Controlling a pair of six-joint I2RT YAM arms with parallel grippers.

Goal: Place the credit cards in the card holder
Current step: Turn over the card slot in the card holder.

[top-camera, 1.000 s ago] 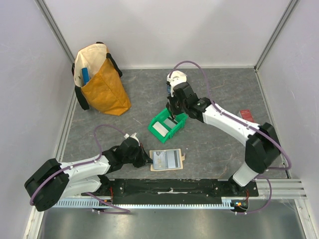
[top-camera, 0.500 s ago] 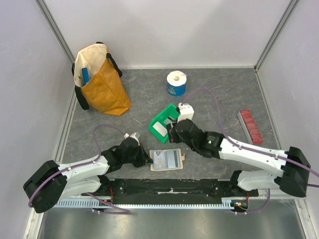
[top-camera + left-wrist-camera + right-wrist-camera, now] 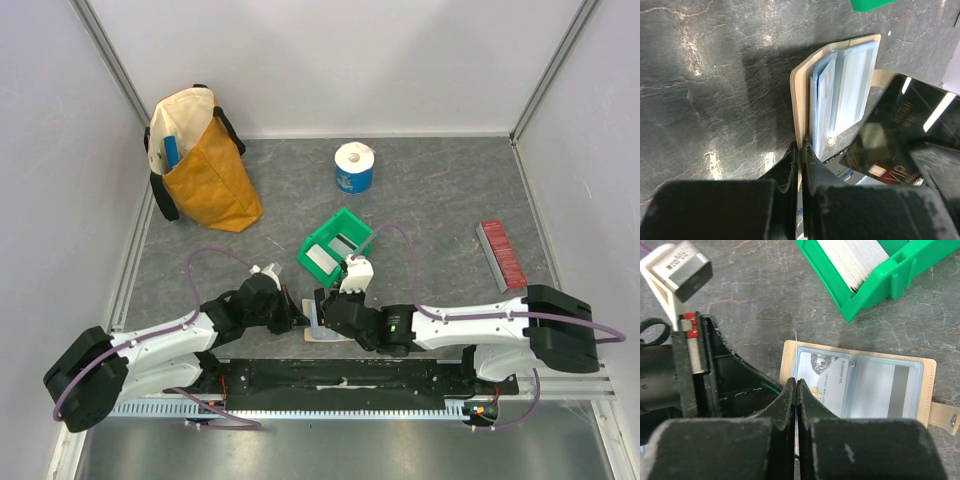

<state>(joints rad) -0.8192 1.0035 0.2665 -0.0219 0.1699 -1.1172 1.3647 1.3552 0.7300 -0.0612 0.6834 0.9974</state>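
Your right hand [image 3: 796,387] has swung from the green bin [image 3: 880,287] to the open card holder [image 3: 875,387] on the worktop, clenched on a dark card [image 3: 900,125]. Your left hand [image 3: 801,150] pinches the holder's edge. Feed the card in edge-first.

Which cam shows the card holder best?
Right wrist: the card holder lies open, pockets and tab facing the lens. Left wrist sees it obliquely, with a dark card overlapping its corner. Top view: mostly hidden.
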